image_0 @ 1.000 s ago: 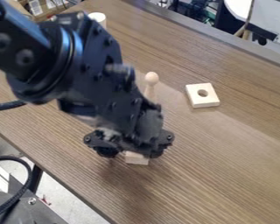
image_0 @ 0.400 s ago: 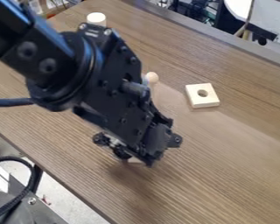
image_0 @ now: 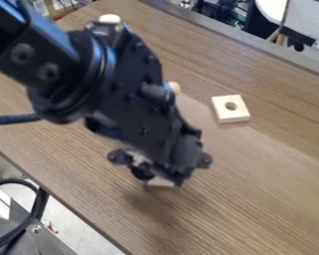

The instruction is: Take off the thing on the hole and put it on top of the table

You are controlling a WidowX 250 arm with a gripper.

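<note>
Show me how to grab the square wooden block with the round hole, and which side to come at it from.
Best come straight down over the block and pinch two opposite outer side walls near their middles. It lies flat on the table, hole up, nothing touching its sides, and those straight, parallel walls should suit a two-fingered hand.

The light is bright enough and mostly soft. On the brown wood-grain table (image_0: 255,169), a pale, washed sheen spreads from the middle toward the right. The glossy black robot arm (image_0: 132,94) carries bluish highlights on its upper parts, while its lower side is quite dark. Below the black metal gripper (image_0: 162,182) lies a soft-edged shadow. At lower left, the light grey floor (image_0: 72,221) looks very bright.
</note>
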